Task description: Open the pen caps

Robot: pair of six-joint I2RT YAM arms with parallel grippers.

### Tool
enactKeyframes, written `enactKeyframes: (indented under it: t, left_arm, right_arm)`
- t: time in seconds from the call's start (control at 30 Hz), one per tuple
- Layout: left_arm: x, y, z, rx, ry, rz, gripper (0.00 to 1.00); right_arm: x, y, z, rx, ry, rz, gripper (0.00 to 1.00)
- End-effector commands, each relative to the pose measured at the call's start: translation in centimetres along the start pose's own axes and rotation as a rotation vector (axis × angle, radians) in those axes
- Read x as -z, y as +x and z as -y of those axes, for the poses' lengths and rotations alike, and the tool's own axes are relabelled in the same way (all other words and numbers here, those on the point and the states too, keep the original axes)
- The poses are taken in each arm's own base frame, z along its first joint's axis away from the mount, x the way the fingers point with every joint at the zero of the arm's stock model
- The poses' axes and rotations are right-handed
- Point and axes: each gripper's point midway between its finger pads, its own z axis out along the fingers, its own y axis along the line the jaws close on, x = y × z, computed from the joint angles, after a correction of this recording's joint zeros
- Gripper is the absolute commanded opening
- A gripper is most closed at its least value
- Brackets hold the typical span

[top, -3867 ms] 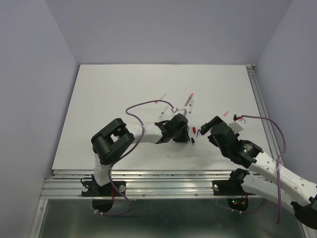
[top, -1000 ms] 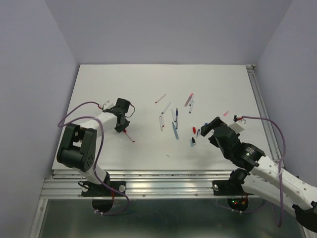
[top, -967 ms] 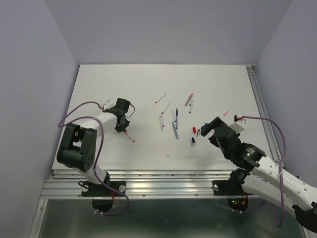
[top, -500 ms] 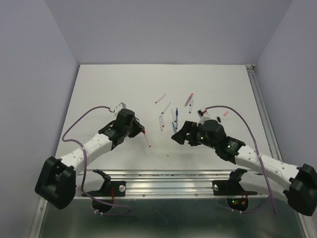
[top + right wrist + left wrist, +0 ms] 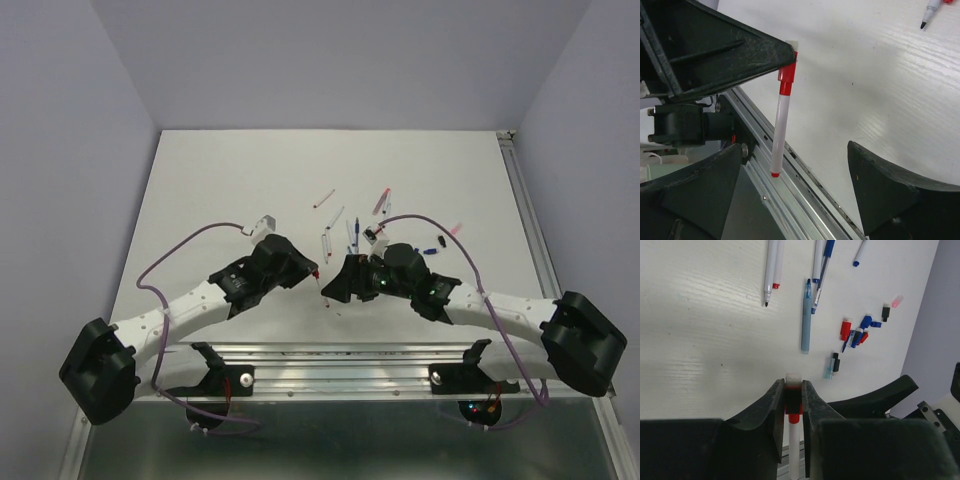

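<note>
Left gripper (image 5: 793,386) is clamping a pen (image 5: 781,120) near its red cap (image 5: 785,80). Right gripper (image 5: 795,147), jaws wide, is flanking the barrel (image 5: 778,137). Closing and pulling apart looks due next

Red cap (image 5: 845,330), blue cap (image 5: 866,321), black cap (image 5: 885,312), pink cap (image 5: 897,301), lying loose, close together

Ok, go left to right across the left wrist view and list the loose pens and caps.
From the left: white pen with black tip → pale blue pen → red cap → black cap → pink cap. The blue pens and the small cluster beside the red cap overlap, so they are left out.
</note>
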Motion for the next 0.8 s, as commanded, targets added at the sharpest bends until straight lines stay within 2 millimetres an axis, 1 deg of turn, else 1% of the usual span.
enactKeyframes:
  t: [0.0,0.07,0.17,0.2,0.23,0.27,0.37,0.4,0.47,0.5,0.53,0.6,0.63,0.67,0.7,0.73,0.77]
  left_arm:
    - [0.9,-0.8,2.7,0.05,0.076,0.05,0.0]
    - [1.0,-0.5,3.2,0.045,0.086,0.043,0.0]
    - [1.1,-0.2,3.9,0.041,0.096,0.046,0.0]
    - [1.0,-0.2,4.0,0.04,0.095,0.047,0.0]
    - [1.0,-0.3,4.2,0.039,0.098,0.054,0.0]
    - [1.0,-0.4,4.4,0.04,0.101,0.06,0.0]
    - [0.9,-1.3,4.8,0.034,0.099,0.105,0.0]
    - [0.9,-2.1,5.6,0.042,0.118,0.135,0.0]
    - [0.8,-2.7,6.3,0.034,0.133,0.165,0.0]
    - [0.8,-3.1,6.5,0.037,0.135,0.185,0.0]
    - [0.5,-4.2,6.8,0.041,0.127,0.243,0.0]
    - [0.1,-6.1,6.7,0.049,0.093,0.342,0.0]
    - [-0.3,-8.4,6.8,0.058,0.054,0.448,0.0]
    - [-0.6,-9.7,6.8,0.065,0.033,0.489,0.0]
    - [-1.1,-10.7,6.9,0.055,0.015,0.511,0.0]
    - [-2.1,-12.8,7.2,0.076,-0.002,0.533,0.0]
    - [-3.2,-14.4,7.8,0.068,0.005,0.535,0.0]
  right_arm:
    - [-1.0,-2.5,-4.0,0.05,-0.108,0.059,0.89]
    - [-1.7,-2.4,-4.1,0.054,-0.108,0.051,0.84]
    - [-2.4,-2.5,-3.9,0.042,-0.097,0.057,0.66]
    - [-2.8,-2.6,-3.8,0.029,-0.086,0.057,0.51]
    - [-2.9,-2.8,-3.7,0.025,-0.077,0.065,0.42]
    - [-3.2,-2.7,-3.7,0.023,-0.073,0.062,0.28]
    - [-3.2,-2.1,-3.8,0.006,-0.07,0.04,0.16]
    - [-3.3,-1.8,-3.7,-0.01,-0.062,0.026,0.1]
    - [-3.2,-1.1,-3.9,-0.019,-0.071,0.004,0.01]
    - [-3.0,-0.8,-4.1,-0.03,-0.08,-0.005,0.01]
    - [-2.7,0.1,-4.8,-0.039,-0.118,-0.034,0.01]
    - [-1.9,2.0,-6.3,-0.04,-0.187,-0.086,0.01]
    - [-1.1,2.9,-7.5,-0.048,-0.243,-0.114,0.01]
    - [-0.6,4.4,-8.9,-0.038,-0.287,-0.154,0.01]
    - [-0.1,5.1,-9.9,-0.033,-0.321,-0.172,0.01]
    - [0.7,6.7,-11.5,-0.024,-0.368,-0.213,0.01]
    - [1.1,7.5,-12.0,-0.034,-0.378,-0.235,0.01]
